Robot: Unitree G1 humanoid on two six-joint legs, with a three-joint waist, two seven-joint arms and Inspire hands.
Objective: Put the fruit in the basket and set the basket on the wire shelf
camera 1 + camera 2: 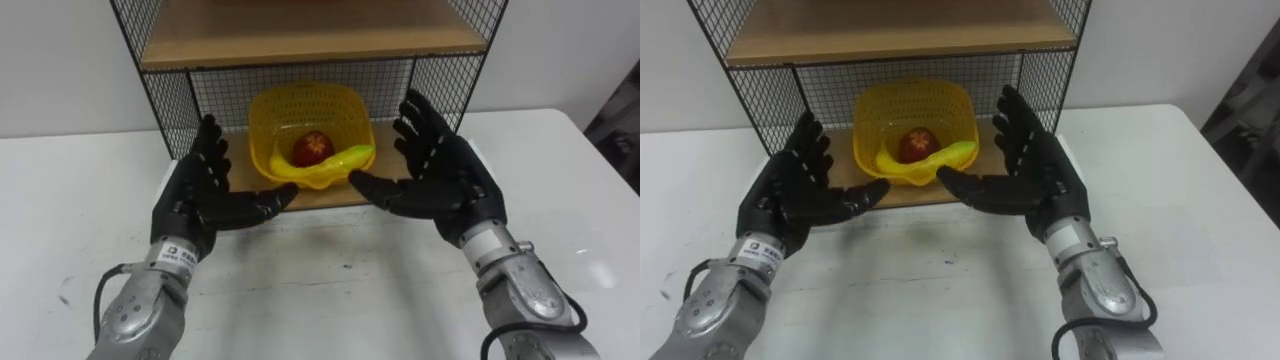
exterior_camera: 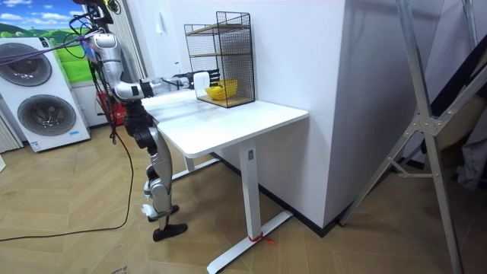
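A yellow plastic basket [image 1: 300, 112] stands on the lower wooden board of the black wire shelf [image 1: 168, 95]. Inside it lie a red apple [image 1: 312, 147] and a yellow banana [image 1: 345, 160] that leans over the front rim. My left hand [image 1: 205, 195] hovers open just left of the basket, palm turned inward, apart from it. On the other side my right hand [image 1: 440, 170] is open too, palm facing the basket, with a small gap to its rim. From the room view the basket [image 2: 221, 91] shows in the shelf [image 2: 224, 57] on the white table [image 2: 236, 125].
The shelf has a second wooden board [image 1: 300, 40] above the basket and mesh walls at both sides and the back. White table surface [image 1: 330, 290] stretches in front of the shelf. I stand at the table's long side; washing machines [image 2: 38, 91] are behind me.
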